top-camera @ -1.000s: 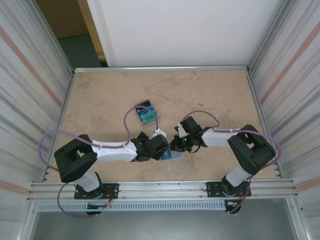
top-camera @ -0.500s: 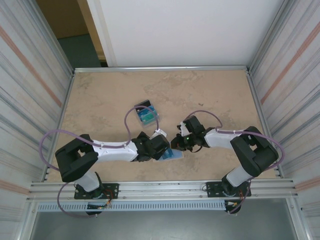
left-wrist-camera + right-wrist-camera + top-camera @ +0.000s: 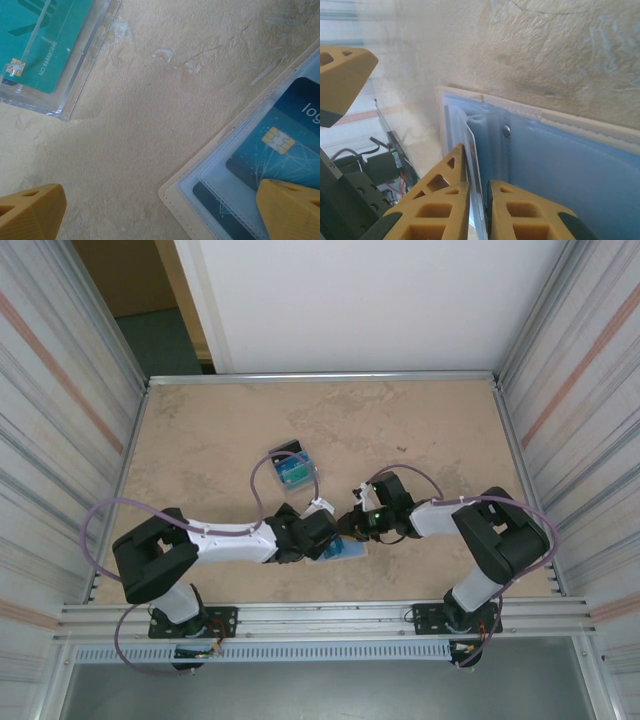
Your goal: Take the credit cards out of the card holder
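Card holder lies open at the middle of the table's near edge. Your right gripper is pinched narrow on a credit card standing from its pocket. Your left gripper is spread wide, with one finger over the holder.
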Tool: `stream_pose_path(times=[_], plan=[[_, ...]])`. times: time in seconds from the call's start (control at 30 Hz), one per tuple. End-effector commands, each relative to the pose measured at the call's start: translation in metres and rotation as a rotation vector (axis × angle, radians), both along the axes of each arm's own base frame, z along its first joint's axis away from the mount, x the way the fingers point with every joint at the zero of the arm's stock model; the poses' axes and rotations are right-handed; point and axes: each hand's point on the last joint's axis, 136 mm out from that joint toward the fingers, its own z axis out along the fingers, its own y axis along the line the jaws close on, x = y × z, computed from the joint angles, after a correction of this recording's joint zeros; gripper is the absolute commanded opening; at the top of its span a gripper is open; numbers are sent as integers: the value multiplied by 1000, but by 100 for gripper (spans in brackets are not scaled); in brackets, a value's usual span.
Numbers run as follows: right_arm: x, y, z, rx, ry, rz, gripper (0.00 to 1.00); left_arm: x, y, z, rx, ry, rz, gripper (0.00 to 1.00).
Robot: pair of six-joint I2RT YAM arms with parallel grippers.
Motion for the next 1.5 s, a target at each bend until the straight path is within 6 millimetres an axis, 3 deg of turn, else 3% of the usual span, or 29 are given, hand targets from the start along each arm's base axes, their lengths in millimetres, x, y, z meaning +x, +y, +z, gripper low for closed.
stream_pose_path(times=[0.0,0.23,0.47,0.97,1.2,1.47], plan=[[-2,4,0,41,20,15,16,-8,12,-16,92,37,-9,99],[0,-5,-6,-16,16,2,6,-8,15,-14,98,30,-1,99],[1,-22,-8,-138,-21,-1,3,-7,20,-10,117,17,2,99],[6,-50,12,-280,-149,-14,2,-3,19,11,83,-24,7,99],[9,-60,39,-300,-261,-29,1,0,20,37,29,-74,25,99],[14,-63,87,-249,-462,-49,0,14,24,103,-154,-237,104,99]])
